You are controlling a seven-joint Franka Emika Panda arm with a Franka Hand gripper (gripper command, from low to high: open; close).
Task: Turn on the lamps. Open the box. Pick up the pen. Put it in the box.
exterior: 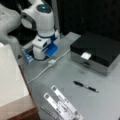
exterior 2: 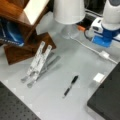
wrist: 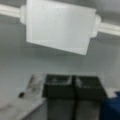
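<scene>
In the wrist view my gripper (wrist: 74,86) is shut, its dark fingers (wrist: 60,87) pressed side by side just short of the white inline switch (wrist: 58,28) on the lamp cord. In both front views the hand hangs low over that switch (exterior: 51,62) (exterior 2: 104,54). The lamp (exterior 2: 68,11) has a white shade. The box (exterior: 96,50) (exterior 2: 108,98) is closed, black lid down, with its white tab (exterior: 85,55) at the front. The pen (exterior: 85,86) (exterior 2: 70,85) lies alone on the grey table between the box and the strips.
Flat white perforated strips (exterior: 62,105) (exterior 2: 37,61) lie near the pen. A wooden stand (exterior 2: 25,37) holds a pale board. The white cord (exterior: 40,73) runs across the table. A pale panel (exterior: 10,80) sits at a front view's left.
</scene>
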